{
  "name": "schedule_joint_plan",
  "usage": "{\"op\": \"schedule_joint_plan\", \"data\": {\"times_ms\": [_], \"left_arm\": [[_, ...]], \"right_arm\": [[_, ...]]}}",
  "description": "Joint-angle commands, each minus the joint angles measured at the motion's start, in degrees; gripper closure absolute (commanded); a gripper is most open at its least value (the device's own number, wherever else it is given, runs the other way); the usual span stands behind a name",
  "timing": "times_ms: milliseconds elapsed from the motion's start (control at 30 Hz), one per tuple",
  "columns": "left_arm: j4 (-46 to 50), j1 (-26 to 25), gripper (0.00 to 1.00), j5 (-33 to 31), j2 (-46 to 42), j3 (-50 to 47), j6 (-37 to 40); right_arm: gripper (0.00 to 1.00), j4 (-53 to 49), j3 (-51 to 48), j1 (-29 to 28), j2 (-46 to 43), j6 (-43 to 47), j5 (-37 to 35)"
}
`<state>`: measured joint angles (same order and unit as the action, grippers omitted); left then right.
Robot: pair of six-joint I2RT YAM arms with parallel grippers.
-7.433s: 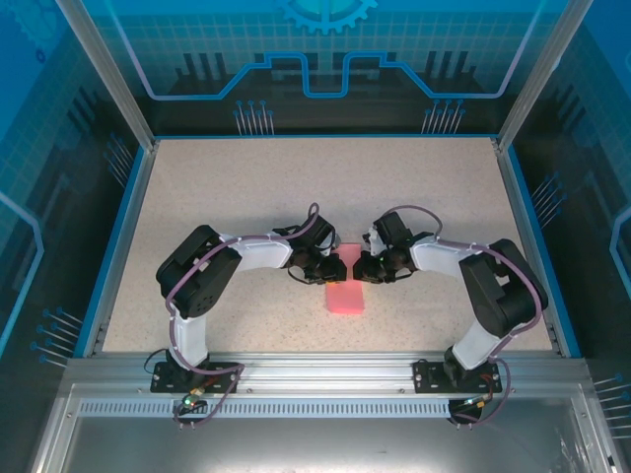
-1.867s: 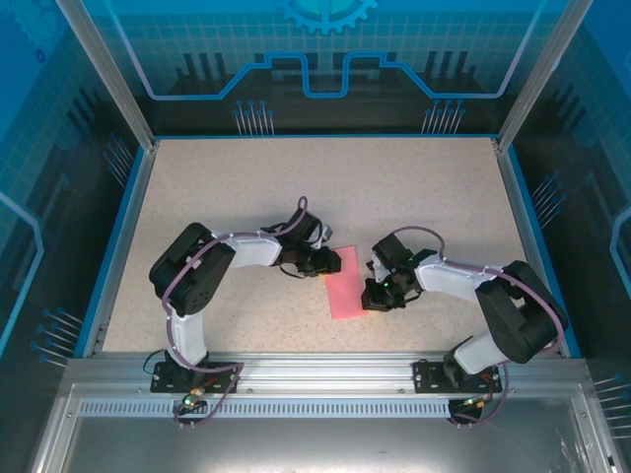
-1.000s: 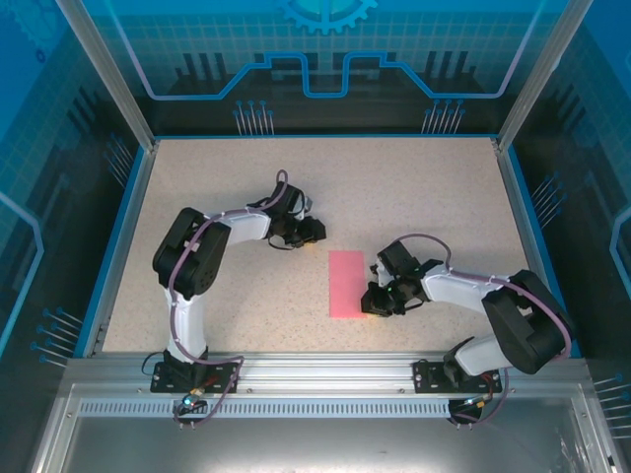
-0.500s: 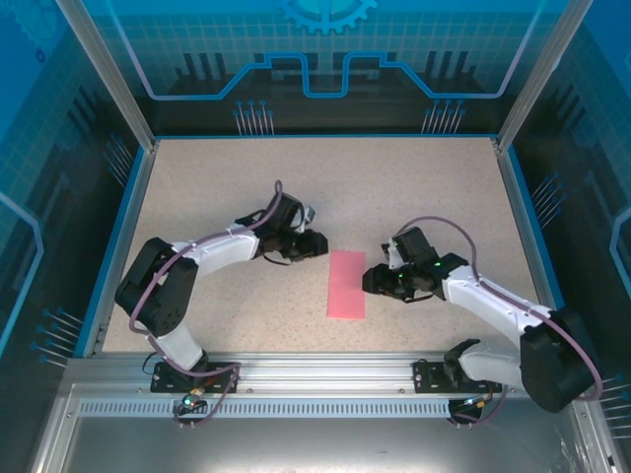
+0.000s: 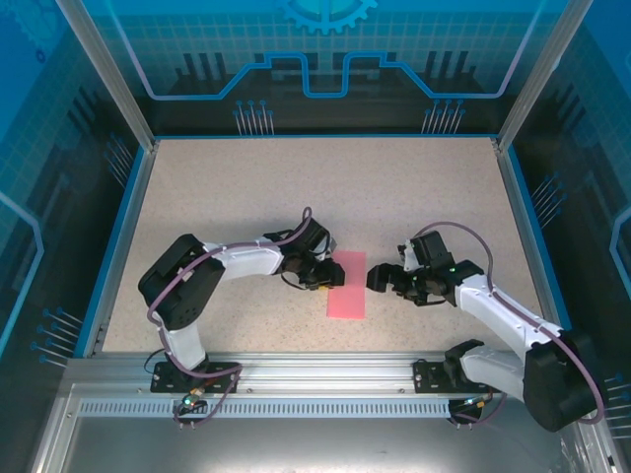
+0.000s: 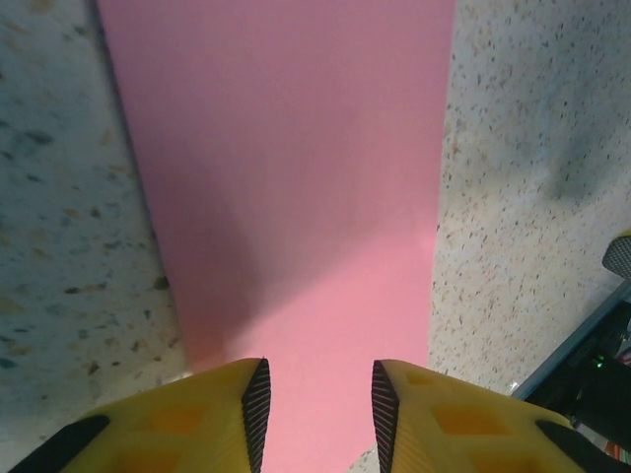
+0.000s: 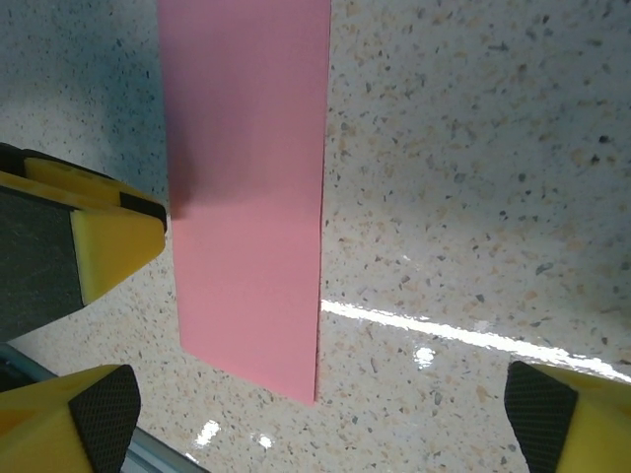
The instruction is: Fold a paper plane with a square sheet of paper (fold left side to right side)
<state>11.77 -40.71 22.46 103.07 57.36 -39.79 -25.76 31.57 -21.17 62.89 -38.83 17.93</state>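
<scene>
The square sheet of paper (image 5: 346, 284) lies flat on the speckled table as a narrow pink rectangle, long side running front to back. My left gripper (image 5: 324, 275) sits low over its left edge. In the left wrist view its yellow fingers (image 6: 212, 414) stand a little apart over the paper (image 6: 286, 148), with nothing gripped between them. My right gripper (image 5: 381, 279) is just right of the paper, open wide. In the right wrist view the paper (image 7: 246, 197) lies ahead of that gripper (image 7: 325, 414), apart from both pads, and the left gripper's yellow finger (image 7: 110, 241) touches the paper's left edge.
The speckled tabletop (image 5: 296, 187) is bounded by a blue rim (image 5: 118, 246) and glass walls. An aluminium rail (image 5: 325, 365) with the arm bases runs along the near edge, close behind the paper's near end.
My right gripper has opened wide, let go of the paper's near right edge and drawn back to the right. My left gripper has moved right and toward the near rail, onto the paper's left edge. The paper lies still.
</scene>
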Motion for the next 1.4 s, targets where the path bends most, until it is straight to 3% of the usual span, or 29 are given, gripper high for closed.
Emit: {"op": "schedule_joint_plan", "data": {"times_ms": [0, 167, 300, 733, 1067, 1367], "left_arm": [[1.1, -0.4, 0.64, 0.2, 0.0, -0.4, -0.9], [2.8, -0.8, 0.64, -0.8, 0.6, -0.7, 0.0], [2.8, -1.1, 0.64, -1.4, 1.0, -1.7, -0.2], [2.2, -1.3, 0.65, -2.3, 0.1, -4.4, -0.3], [1.6, -1.3, 0.65, -2.5, -0.4, -4.8, -0.4], [1.3, -1.4, 0.65, -2.5, -0.4, -4.8, -0.5]], "right_arm": [[0.01, 2.3, -1.1, 0.9, 0.5, -1.5, 4.3], [0.01, 3.1, -0.9, 0.9, 3.0, -2.4, 6.8], [0.07, 3.6, -0.3, 0.9, 5.1, -2.4, 8.7], [0.41, 5.7, 1.5, -1.9, 13.8, -4.7, 14.3], [0.5, 8.7, 3.9, -6.0, 20.3, -8.0, 13.9], [0.51, 6.5, 4.4, -7.1, 23.2, -8.4, 11.9]]}}
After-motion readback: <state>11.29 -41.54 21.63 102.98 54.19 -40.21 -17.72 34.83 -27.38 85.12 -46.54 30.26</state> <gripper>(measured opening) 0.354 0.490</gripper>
